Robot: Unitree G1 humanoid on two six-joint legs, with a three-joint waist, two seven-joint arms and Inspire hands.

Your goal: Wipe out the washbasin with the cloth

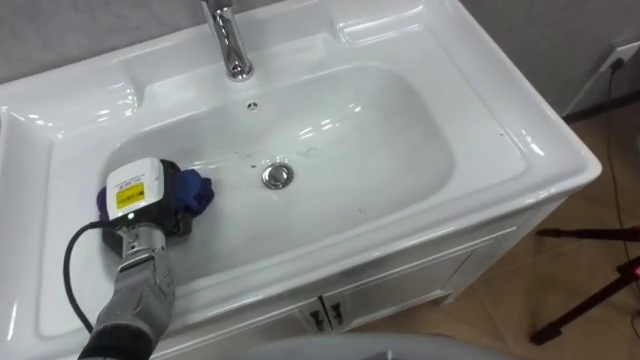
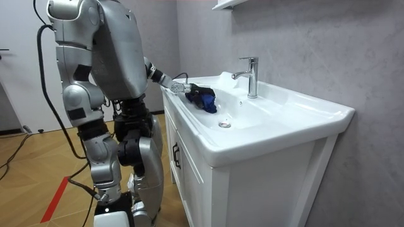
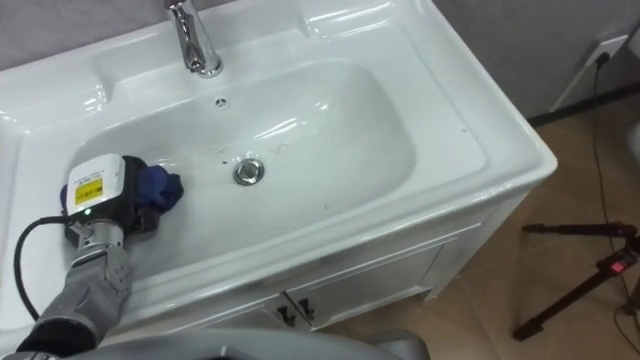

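Lying against the left hand's (image 1: 140,200) right side, a crumpled dark-blue cloth (image 1: 203,192) is being pressed into the white ceramic basin (image 1: 400,140). Finger closure cannot be told.

Basin (image 1: 520,140): white, atop a cabinet (image 1: 400,295).
Tap (image 1: 228,40): on the back rim.
Cloth (image 1: 198,192): blue, in the bowl, left of drain (image 1: 278,177).

1. A washroom corner: a white basin (image 1: 400,150) set into a white cabinet (image 2: 189,183), with a chrome tap (image 1: 228,40) at the basin's back rim and a drain (image 1: 278,177) in its bowl.
2. Behind the basin, a grey plastered wall (image 2: 303,38); above it, a white shelf (image 2: 230,5).
3. Beside the basin, wood floor (image 2: 38,157), a wall socket (image 1: 622,55) and black stand legs (image 1: 585,302) hint at a test room.
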